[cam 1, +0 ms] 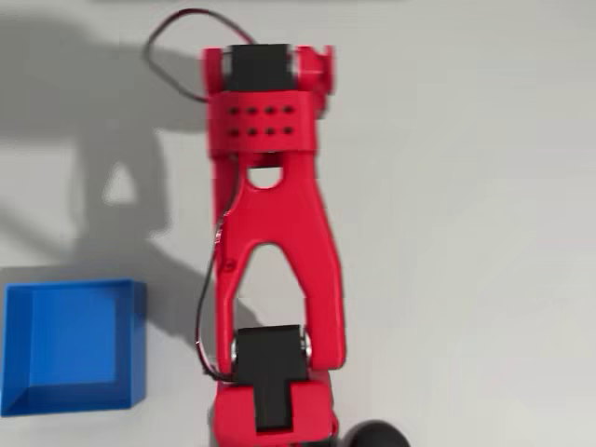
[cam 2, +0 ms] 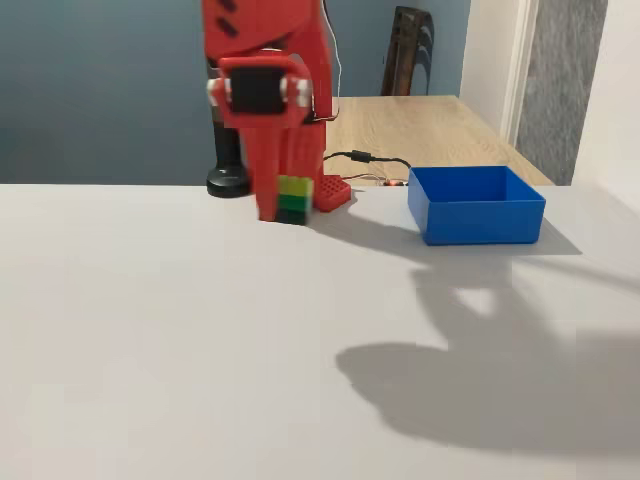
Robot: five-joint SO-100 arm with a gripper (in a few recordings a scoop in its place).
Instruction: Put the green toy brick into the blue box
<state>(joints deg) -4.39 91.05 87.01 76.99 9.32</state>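
In the fixed view the green toy brick (cam 2: 294,199), lime on top and darker below, sits on the white table close to the arm's base. My red gripper (cam 2: 283,206) points straight down at it, with one red finger (cam 2: 268,195) against the brick's left side. The other finger is hidden, so I cannot tell whether the brick is gripped. In the overhead view the folded red arm (cam 1: 270,223) covers the brick and the gripper. The blue box (cam 2: 475,222) stands empty to the right of the brick, well apart from it, and lies at the lower left in the overhead view (cam 1: 131,345).
A black round foot (cam 2: 228,183) stands beside the arm's base, also seen in the overhead view (cam 1: 377,434). A black cable (cam 2: 365,157) runs behind toward a wooden table (cam 2: 430,120). White tabletop (cam 2: 200,350) stretches in front, crossed by dark shadows.
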